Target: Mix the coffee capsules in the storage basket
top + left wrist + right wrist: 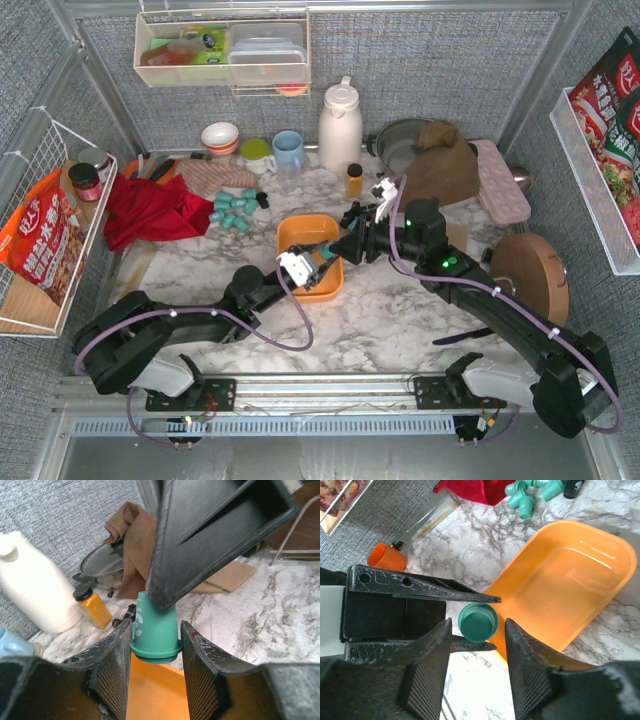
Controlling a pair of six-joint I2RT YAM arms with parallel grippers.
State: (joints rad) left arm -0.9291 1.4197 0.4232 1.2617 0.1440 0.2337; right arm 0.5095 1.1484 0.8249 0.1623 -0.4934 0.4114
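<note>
The orange storage basket (300, 226) sits mid-table; its inside shows bare in the right wrist view (570, 580) and below my left jaws (155, 692). My left gripper (322, 264) (156, 627) is shut on one teal coffee capsule (156, 636) (478, 622), held well above the basket. My right gripper (342, 248) (478, 623) is open, its fingers (435, 655) straddling that capsule with gaps either side; one right finger (210, 535) rests over the capsule's top. The other capsules (235, 210) (525, 500), mostly teal, lie on the table left of the basket.
A red cloth (150, 210), cups (288, 150), a white thermos (339, 125) and an amber bottle (354, 180) stand behind. A pan with a brown cloth (435, 150), a pink tray (500, 180) and a round wooden board (530, 275) are right. A white wire basket (40, 230) hangs left.
</note>
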